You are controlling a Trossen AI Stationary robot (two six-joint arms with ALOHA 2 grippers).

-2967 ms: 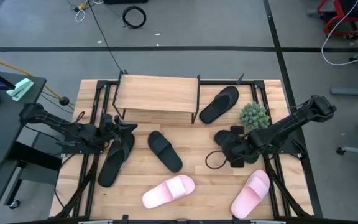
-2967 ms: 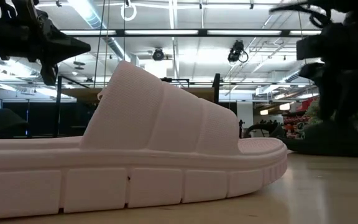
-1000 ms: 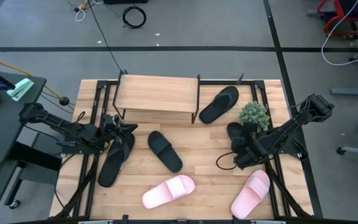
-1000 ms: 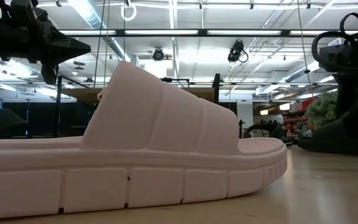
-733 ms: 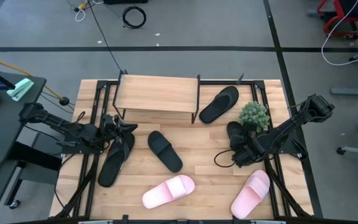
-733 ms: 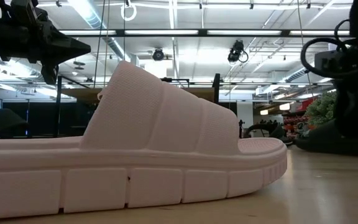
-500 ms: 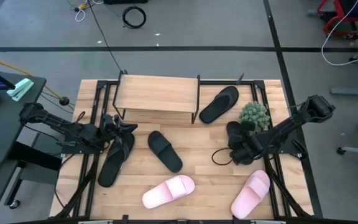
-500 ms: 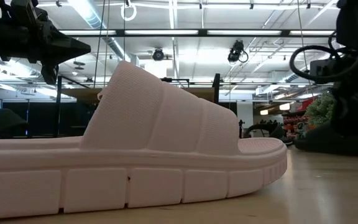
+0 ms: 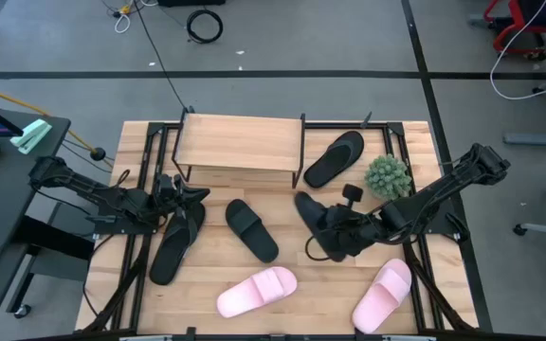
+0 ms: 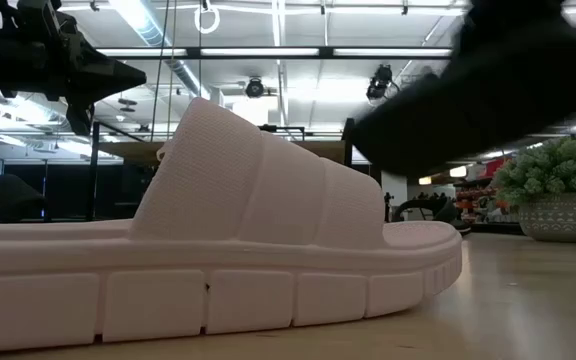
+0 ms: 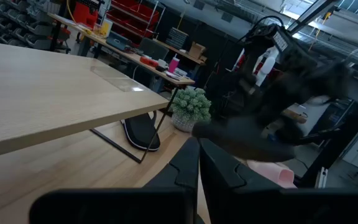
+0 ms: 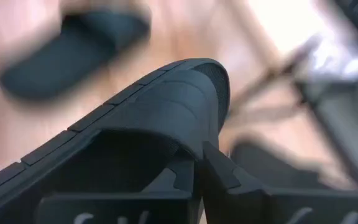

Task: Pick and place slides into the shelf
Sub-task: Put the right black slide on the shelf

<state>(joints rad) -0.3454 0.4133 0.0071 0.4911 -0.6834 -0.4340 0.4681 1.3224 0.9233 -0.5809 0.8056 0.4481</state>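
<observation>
1. At the far left, beside the light wood table (image 9: 292,260), stands a dark side desk (image 9: 27,204) with a pale green item on it. The grey floor beyond carries dark tape lines and a coiled black cable (image 9: 204,24).
2. The left gripper (image 9: 197,195) hangs over the table's left part with its fingers pressed together on nothing, above a black slide (image 9: 173,248).
3. The shelf (image 9: 240,144) stands at the table's back edge. A second black slide (image 9: 252,229) lies in front of it, and a third (image 9: 335,158) just right of its frame.
4. Two pink slides (image 9: 257,291) (image 9: 383,294) lie near the front edge.
5. The right gripper (image 9: 347,230), mid-table, clamps a raised black slide (image 12: 123,118); a potted plant (image 9: 387,176) stands behind it.
6. The low view shows ceiling strip lights; no writing is readable.
</observation>
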